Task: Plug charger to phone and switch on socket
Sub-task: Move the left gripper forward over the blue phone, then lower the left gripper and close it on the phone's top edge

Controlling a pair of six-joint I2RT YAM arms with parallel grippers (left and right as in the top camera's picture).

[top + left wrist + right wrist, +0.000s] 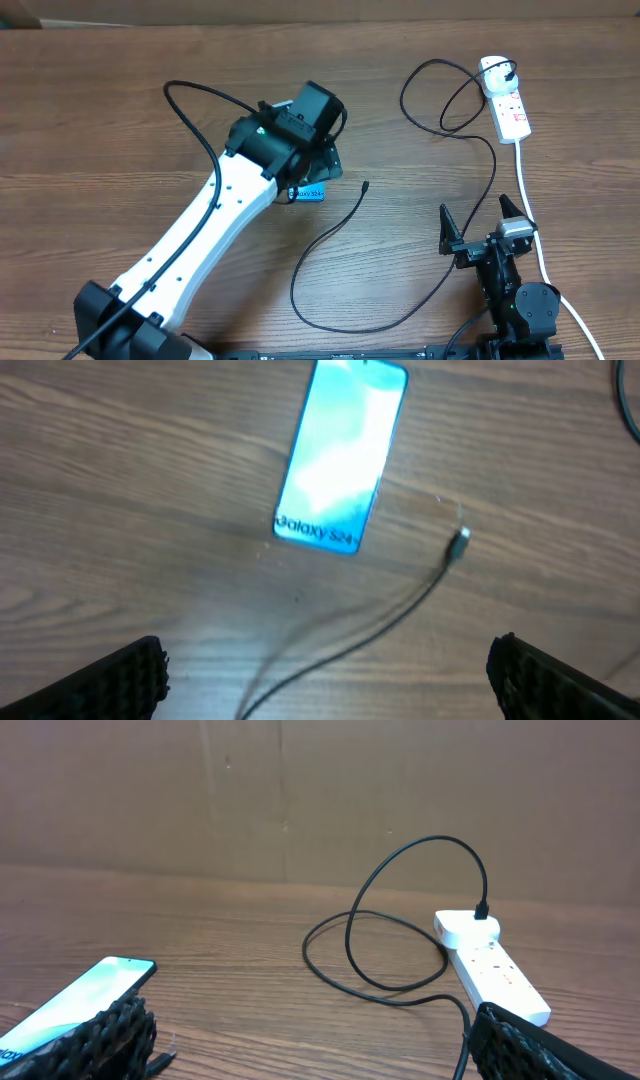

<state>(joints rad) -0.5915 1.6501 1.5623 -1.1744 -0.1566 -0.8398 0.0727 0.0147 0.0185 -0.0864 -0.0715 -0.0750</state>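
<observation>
Masking most of the phone (308, 193) overhead, left fingers (120, 682) stand wide apart; right fingers (105, 1038) likewise.

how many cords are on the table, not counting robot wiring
2. The black charger cable loops from the power strip at far right to a free tip near the phone; the strip's white cord runs down the right edge. The left arm could hide more.

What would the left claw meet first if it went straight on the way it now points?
Probably the phone, lying on the table below its fingers; the charger cable lies off to the side. Depth is unclear.
</observation>
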